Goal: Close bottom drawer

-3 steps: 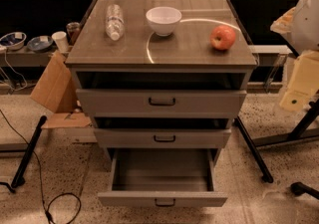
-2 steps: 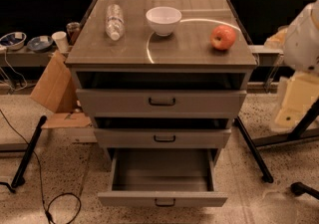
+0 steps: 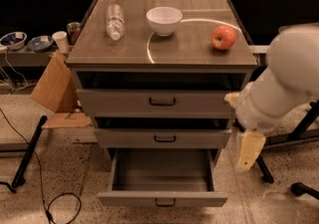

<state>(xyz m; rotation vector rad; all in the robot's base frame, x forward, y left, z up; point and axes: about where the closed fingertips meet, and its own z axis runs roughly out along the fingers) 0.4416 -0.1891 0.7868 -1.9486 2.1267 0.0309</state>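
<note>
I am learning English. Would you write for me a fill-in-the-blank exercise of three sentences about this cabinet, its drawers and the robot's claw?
1. The bottom drawer is pulled out, and its low front panel carries a small black ___.
2. On the cabinet, the white bowl stands between the lying bottle and the red ___.
3. The claw hangs beside the cabinet, on the ___ side of the picture.

Missing words: handle; apple; right.

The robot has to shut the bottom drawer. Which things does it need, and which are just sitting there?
For the job: bottom drawer, pulled open; hand, low down to the right of the cabinet.

Just lying about: bottle, white bowl and apple on the cabinet top; cardboard on the floor to its left.
</note>
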